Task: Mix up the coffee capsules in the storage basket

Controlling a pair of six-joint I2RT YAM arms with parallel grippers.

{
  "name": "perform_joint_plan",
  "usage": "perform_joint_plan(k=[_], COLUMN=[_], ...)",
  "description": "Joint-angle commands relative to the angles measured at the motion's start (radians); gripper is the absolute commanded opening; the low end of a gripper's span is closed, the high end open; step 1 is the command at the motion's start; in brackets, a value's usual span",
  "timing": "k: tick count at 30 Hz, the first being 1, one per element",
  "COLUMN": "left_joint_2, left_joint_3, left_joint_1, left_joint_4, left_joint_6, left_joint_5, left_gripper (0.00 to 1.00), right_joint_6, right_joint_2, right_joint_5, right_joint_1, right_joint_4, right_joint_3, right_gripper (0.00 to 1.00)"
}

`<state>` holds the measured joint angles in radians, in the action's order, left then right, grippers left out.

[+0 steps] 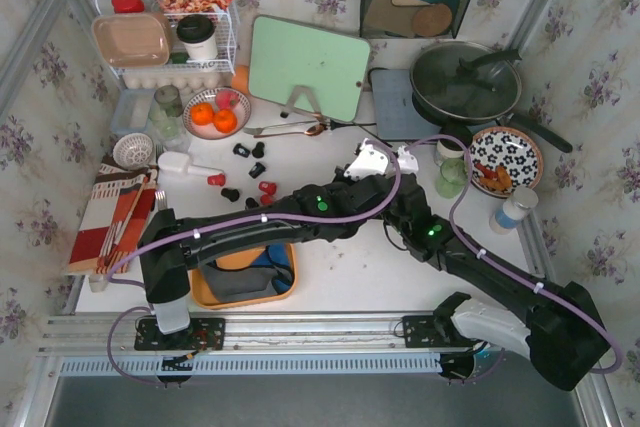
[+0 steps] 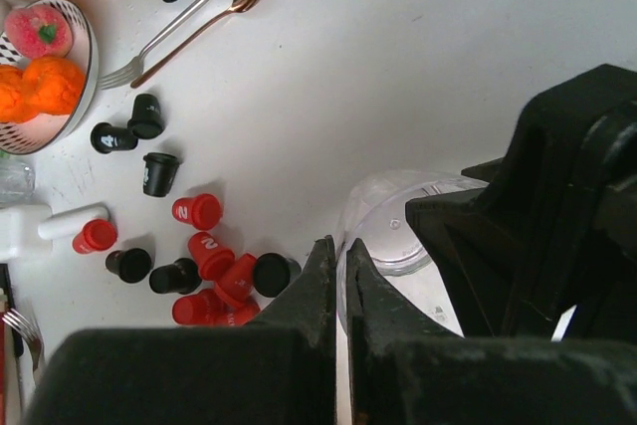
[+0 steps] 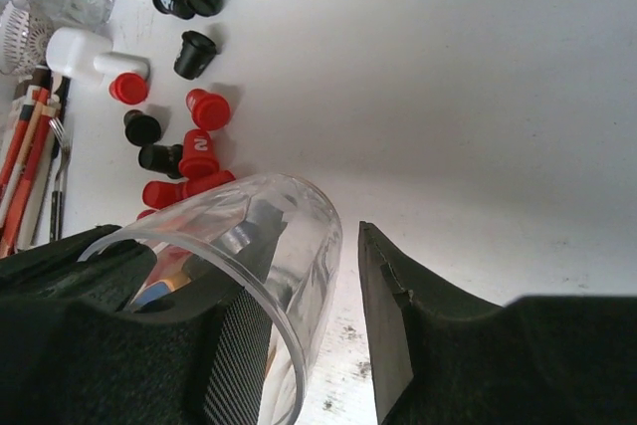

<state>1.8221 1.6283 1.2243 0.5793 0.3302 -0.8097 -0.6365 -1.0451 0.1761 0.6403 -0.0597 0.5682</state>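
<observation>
Red and black coffee capsules (image 1: 262,187) lie loose on the white table, left of both grippers and outside the orange storage basket (image 1: 245,300). The basket sits at the near left, partly under my left arm. The capsules also show in the left wrist view (image 2: 214,256) and the right wrist view (image 3: 199,156). My left gripper (image 2: 340,256) is shut on the wall of a clear plastic cup (image 2: 398,216). My right gripper (image 3: 309,236) is open, with one finger inside the same cup (image 3: 249,216) and the other outside, apart from it. The cup looks empty.
A bowl of oranges (image 1: 215,115), a spoon and fork (image 1: 290,130) and a green cutting board (image 1: 308,67) lie behind the capsules. A white scoop (image 1: 180,162) is to their left. A pan (image 1: 465,82), a patterned plate (image 1: 505,159) and a bottle (image 1: 512,209) stand at the right.
</observation>
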Motion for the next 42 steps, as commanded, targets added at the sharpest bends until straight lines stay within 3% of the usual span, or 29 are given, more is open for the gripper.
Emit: perform_joint_plan(k=[1, 9, 14, 15, 17, 22, 24, 27, 30, 34, 36, 42], left_joint_2=[-0.004, -0.003, -0.004, -0.008, -0.016, -0.059, -0.087, -0.139, -0.205, -0.279, -0.31, -0.399], left_joint_3=[-0.012, -0.026, -0.025, -0.023, -0.025, -0.038, -0.049, -0.075, -0.11, -0.156, -0.179, -0.273], left_joint_1=[0.013, 0.024, 0.03, 0.031, 0.031, 0.031, 0.032, 0.031, 0.029, 0.029, 0.026, 0.008], left_joint_4=[-0.057, -0.089, -0.117, -0.117, -0.117, -0.109, -0.109, -0.118, -0.135, -0.154, -0.149, -0.135], left_joint_6=[-0.002, 0.0, -0.02, -0.02, -0.016, 0.001, 0.011, 0.012, 0.009, -0.008, -0.003, 0.033], left_joint_5=[-0.046, -0.036, -0.026, -0.023, -0.017, -0.006, -0.013, -0.022, -0.046, -0.075, -0.097, -0.131], left_gripper=[0.0, 0.0, 0.0, 0.0, 0.1, 0.58, 0.67, 0.72, 0.84, 0.89, 0.99, 1.0], right_joint_6=[0.027, 0.042, 0.05, 0.051, 0.056, 0.064, 0.066, 0.064, 0.061, 0.061, 0.061, 0.06], right_joint_2=[-0.012, -0.008, 0.01, 0.014, 0.019, 0.034, 0.04, 0.043, 0.046, 0.045, 0.04, 0.031], right_joint_5=[0.011, 0.009, 0.025, 0.027, 0.033, 0.065, 0.072, 0.081, 0.095, 0.12, 0.136, 0.176], right_joint_1=[-0.001, -0.001, -0.001, -0.001, -0.001, -0.001, -0.001, -0.001, -0.001, -0.001, 0.0, -0.003], right_joint_4=[-0.01, -0.015, -0.011, -0.01, -0.006, 0.007, 0.014, 0.033, 0.047, 0.059, 0.061, 0.083], right_joint_3=[-0.005, -0.005, -0.011, -0.011, -0.01, -0.007, -0.006, -0.002, 0.002, 0.005, 0.005, 0.02], right_gripper=[0.42, 0.25, 0.01, 0.0, 0.0, 0.0, 0.0, 0.0, 0.0, 0.0, 0.0, 0.0])
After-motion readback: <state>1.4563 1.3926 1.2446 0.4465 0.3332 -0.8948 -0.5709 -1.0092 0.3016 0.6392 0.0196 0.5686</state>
